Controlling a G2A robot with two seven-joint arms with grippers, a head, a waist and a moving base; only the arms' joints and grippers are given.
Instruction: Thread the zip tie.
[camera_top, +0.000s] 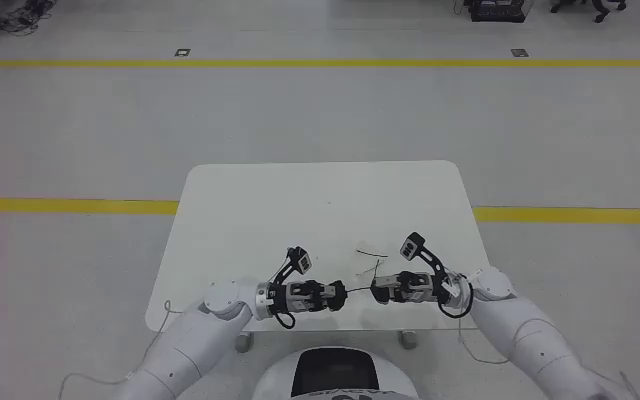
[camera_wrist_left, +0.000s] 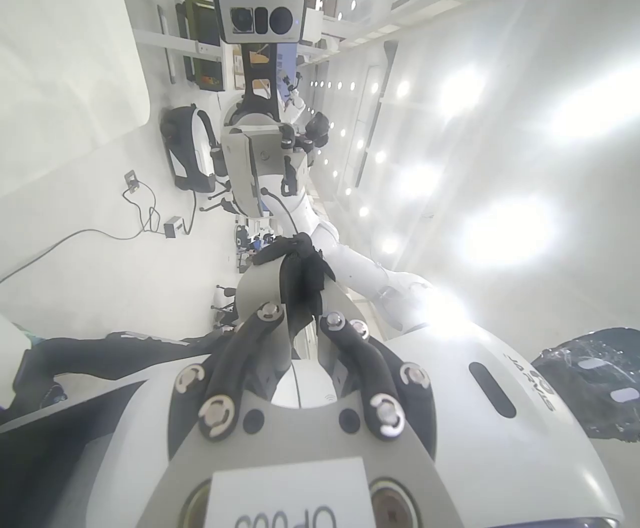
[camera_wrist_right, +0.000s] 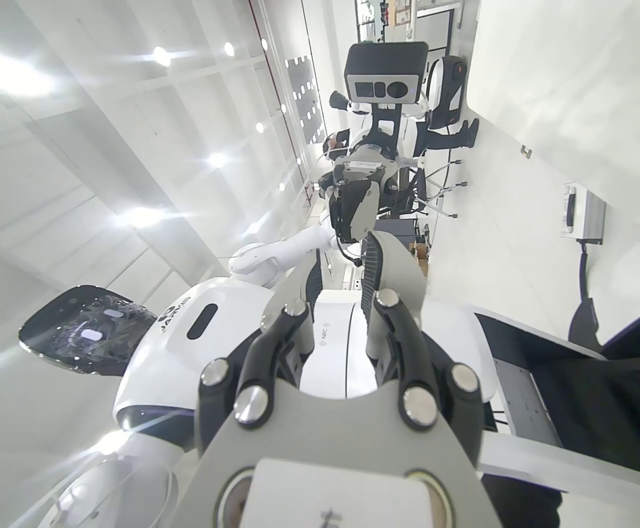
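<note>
Where the two arms meet over the near edge of the table (camera_top: 320, 190), the left gripper (camera_top: 340, 294) and the right gripper (camera_top: 377, 290) point tip to tip with a small space between them. On the left gripper (camera_wrist_left: 300, 247) the fingers (camera_wrist_left: 255, 292) are pressed together at their black tips, clamped on one end of the zip tie (camera_top: 358, 290). The tie runs as a thin dark line from those tips straight across to the right gripper (camera_wrist_right: 345, 245), whose fingers (camera_wrist_right: 395, 272) stand slightly apart, with a narrow gap between them. Just beyond the grippers a second thin dark strand (camera_top: 370, 252) sits over the white tabletop; whether it belongs to the same tie cannot be told. Farther off, yellow lines (camera_top: 320, 63) cross the pale floor
</note>
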